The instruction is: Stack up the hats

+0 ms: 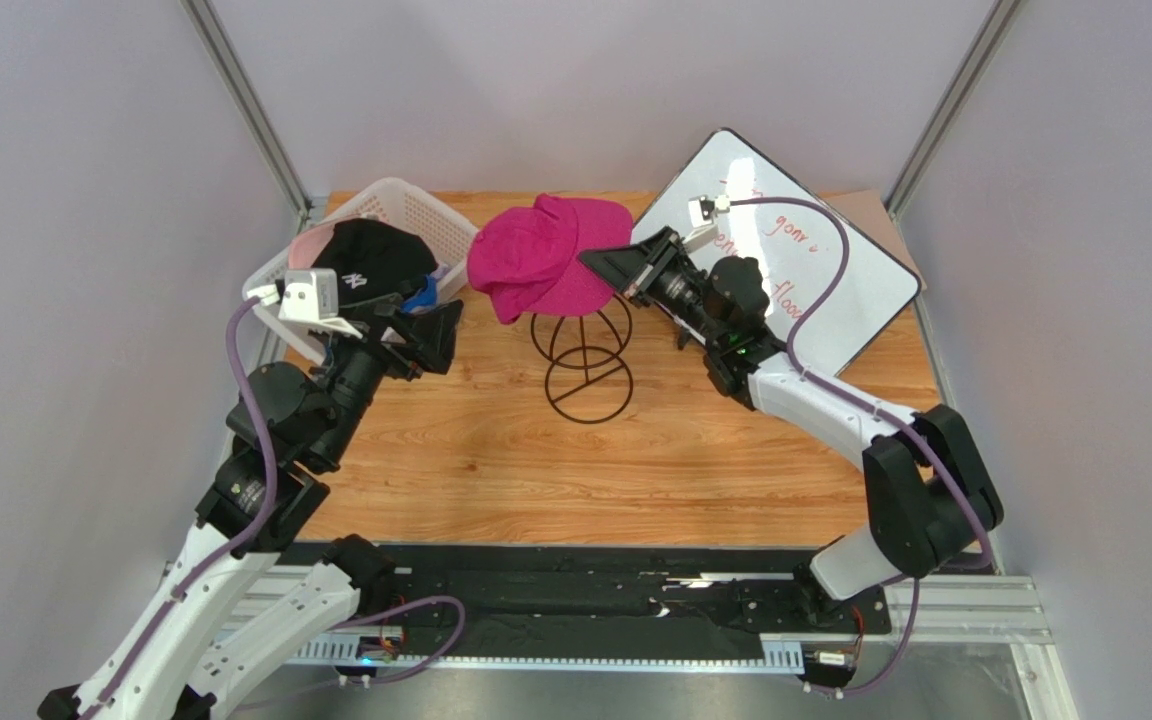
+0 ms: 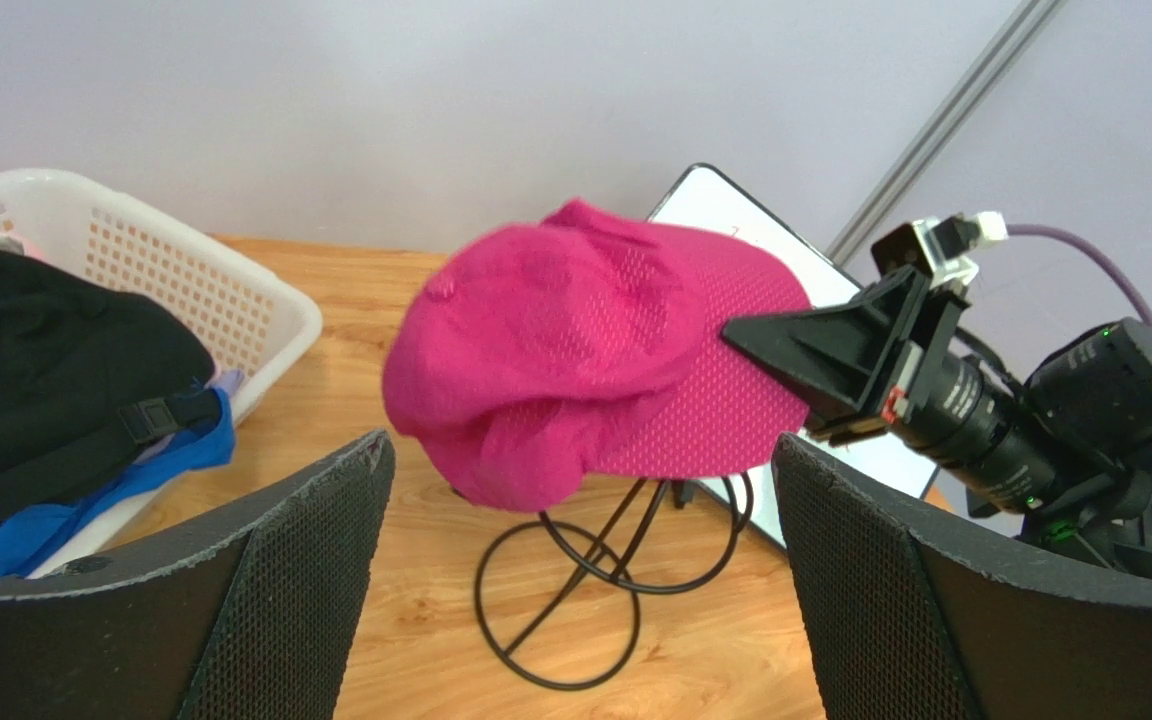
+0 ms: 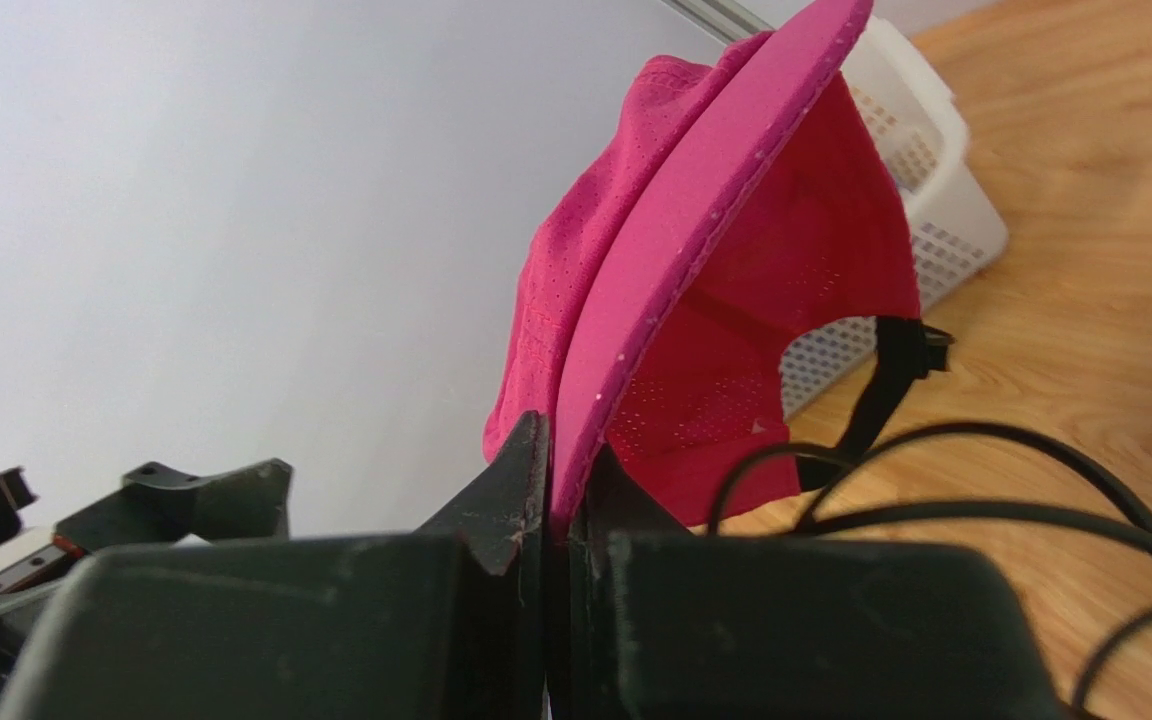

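The magenta hat (image 1: 545, 255) is held in the air near the black wire stand (image 1: 587, 360) at the middle back of the table. My right gripper (image 1: 612, 263) is shut on its brim (image 3: 687, 255), which is pinched thin between the jaws (image 3: 560, 450). My left gripper (image 1: 432, 333) hangs open and empty between the basket and the stand, its wide pads facing the magenta hat (image 2: 582, 353) without touching it. The black hat with the white logo (image 1: 372, 255) sits on top in the basket. A blue hat (image 2: 162, 465) lies under it, and a light pink one (image 1: 309, 240) shows behind it.
The white mesh basket (image 1: 417, 207) stands at the back left. A whiteboard (image 1: 823, 278) leans at the back right behind my right arm. The stand's wire loops (image 2: 597, 600) rest on the wooden table (image 1: 537, 465). Grey walls close in on both sides.
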You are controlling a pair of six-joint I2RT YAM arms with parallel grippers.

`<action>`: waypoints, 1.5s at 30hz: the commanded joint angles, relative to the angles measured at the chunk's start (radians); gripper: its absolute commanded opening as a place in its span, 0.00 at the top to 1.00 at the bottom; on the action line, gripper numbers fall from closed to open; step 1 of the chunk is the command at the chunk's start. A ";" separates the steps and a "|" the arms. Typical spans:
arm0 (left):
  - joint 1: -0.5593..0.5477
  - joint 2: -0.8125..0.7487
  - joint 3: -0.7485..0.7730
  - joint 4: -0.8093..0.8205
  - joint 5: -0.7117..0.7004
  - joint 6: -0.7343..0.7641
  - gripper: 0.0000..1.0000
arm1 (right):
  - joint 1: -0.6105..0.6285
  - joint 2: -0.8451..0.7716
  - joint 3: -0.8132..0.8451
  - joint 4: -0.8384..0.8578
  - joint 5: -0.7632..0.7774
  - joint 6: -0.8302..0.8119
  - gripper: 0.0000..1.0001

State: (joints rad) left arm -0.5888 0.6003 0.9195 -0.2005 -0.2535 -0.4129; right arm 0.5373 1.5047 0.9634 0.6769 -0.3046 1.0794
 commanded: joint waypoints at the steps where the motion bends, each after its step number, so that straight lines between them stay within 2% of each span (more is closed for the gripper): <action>1: -0.002 0.003 0.010 0.003 -0.013 0.036 0.00 | -0.005 -0.053 -0.038 0.069 -0.074 -0.006 1.00; 7: -0.002 0.006 0.004 0.003 -0.023 0.043 0.00 | -0.026 -0.207 -0.130 -0.020 -0.036 -0.039 1.00; 15: -0.003 0.018 0.005 0.004 -0.020 0.046 0.00 | -0.059 -0.366 -0.245 -0.224 0.058 -0.125 1.00; 23: -0.003 0.122 0.013 0.029 0.029 0.052 0.01 | -0.135 -0.353 -0.348 -0.220 -0.004 -0.124 1.00; 28: -0.003 0.187 0.004 0.102 0.086 0.033 0.00 | -0.166 -0.377 -0.399 -0.204 -0.016 -0.096 1.00; 34: -0.003 0.277 0.005 0.154 0.140 0.017 0.01 | -0.168 -0.428 -0.457 -0.250 0.001 -0.118 1.00; 39: -0.003 0.352 -0.008 0.231 0.149 0.000 0.00 | -0.168 -0.432 -0.491 -0.260 -0.011 -0.128 1.00; 45: -0.003 0.437 -0.010 0.314 0.224 -0.036 0.00 | -0.168 -0.414 -0.520 -0.257 -0.025 -0.133 1.00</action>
State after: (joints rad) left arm -0.5888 0.9966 0.9066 0.0032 -0.0883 -0.4156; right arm 0.3695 1.0771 0.4866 0.4725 -0.3004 1.0046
